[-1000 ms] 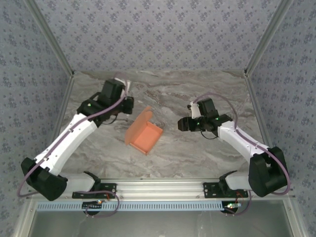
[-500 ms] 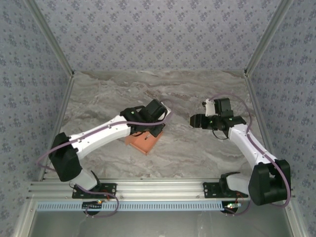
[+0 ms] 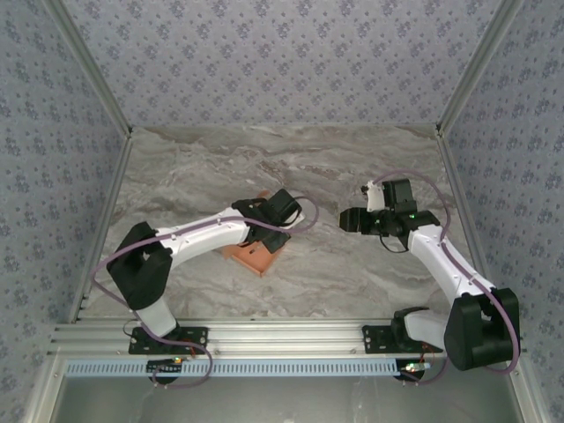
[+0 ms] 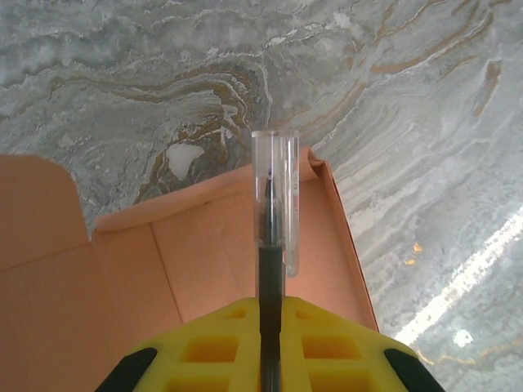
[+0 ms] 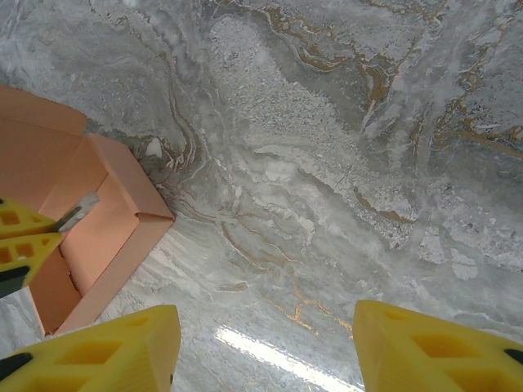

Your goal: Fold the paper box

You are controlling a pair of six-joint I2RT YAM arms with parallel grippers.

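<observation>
The paper box [image 3: 251, 257] is a salmon-orange open tray with its lid flap raised, lying mid-table. My left gripper [image 3: 270, 231] hangs right over it, shut on a black pen with a clear cap [image 4: 274, 204]. The pen points out from between the yellow fingers [image 4: 212, 351], above the box's inner floor [image 4: 204, 245]. From the right wrist, the box [image 5: 106, 220] sits at the left with the pen tip [image 5: 78, 211] over its cavity. My right gripper [image 5: 265, 351] stands open above bare marble to the right of the box [image 3: 350, 220].
The grey marble tabletop [image 3: 352, 273] is bounded by patterned walls at the back and sides and an aluminium rail [image 3: 282, 335] at the near edge. The left arm [image 3: 194, 238] stretches across the table's left half.
The left arm swung from just behind and left of the box to right over the box, now covering most of it. The right gripper drew back slightly to the right.
</observation>
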